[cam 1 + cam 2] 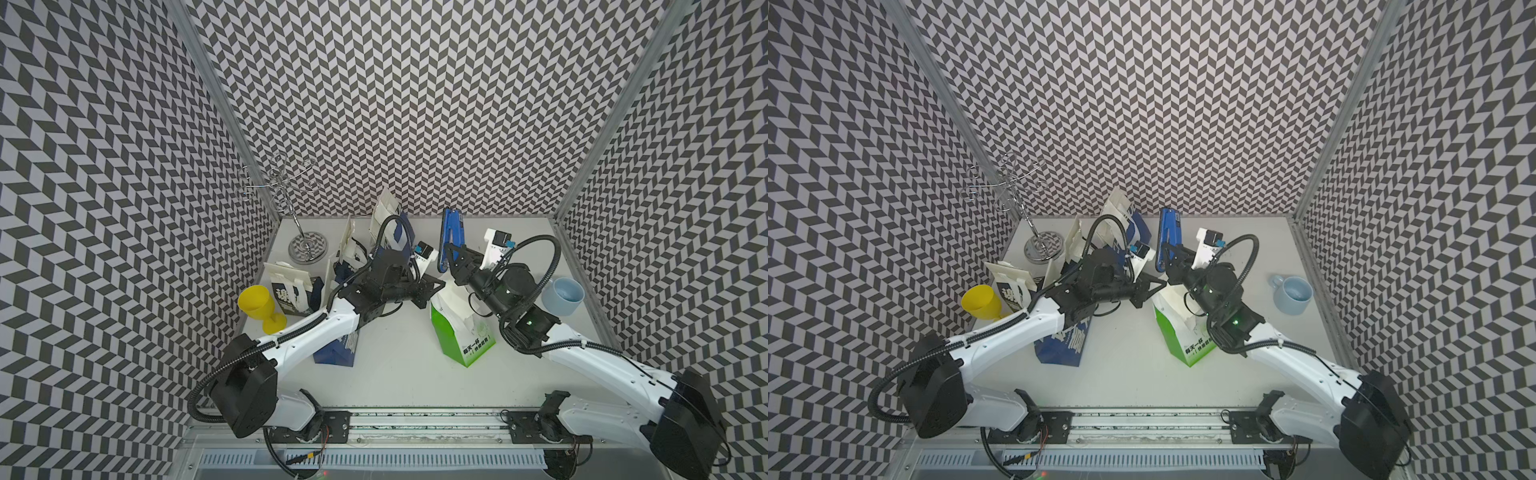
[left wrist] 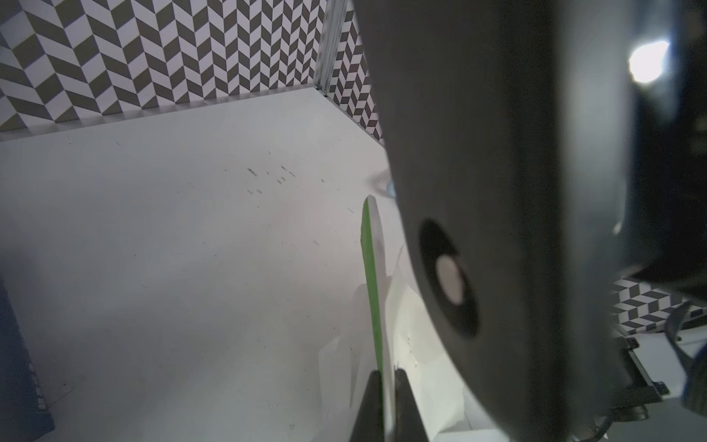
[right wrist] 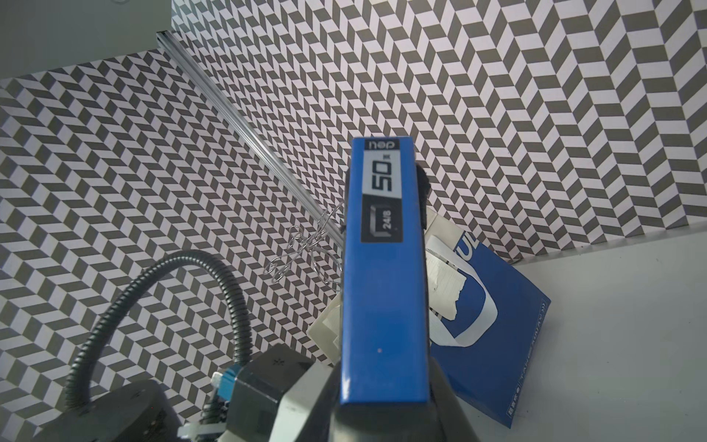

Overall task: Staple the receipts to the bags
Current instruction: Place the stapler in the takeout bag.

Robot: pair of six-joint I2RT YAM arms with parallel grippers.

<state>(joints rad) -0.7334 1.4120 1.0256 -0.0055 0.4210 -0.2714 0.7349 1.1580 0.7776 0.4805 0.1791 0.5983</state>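
Two robot arms meet over a white table [image 1: 399, 374], seen from above inside patterned walls.

The left gripper [image 2: 387, 405] reaches to the top rim of the green bag [image 1: 461, 336], which stands right of centre. Its fingers are pressed together, pinching the bag's thin green edge [image 2: 371, 287] along with a white sheet lying against it. Whether that sheet is a receipt cannot be told.

The right gripper [image 1: 453, 254] is just behind the green bag's top, clamped on the lower end of a blue stapler [image 1: 451, 232]. The stapler is held off the table, its long body pointing up and toward the back wall. In the right wrist view its labelled top fills the middle [image 3: 382, 287].

A blue bag [image 1: 336, 355] lies partly under the left arm. More blue bags [image 1: 293, 297] crowd the back left of the table, white handles hanging down. One of them leans near the back wall [image 3: 497, 344], and a lined white receipt [image 3: 445, 281] rests on its face beside the handle.

A yellow goblet [image 1: 259, 305] stands at the left edge, a pale blue mug [image 1: 563, 296] at the right, and a wire stand [image 1: 305, 247] in the back left corner.
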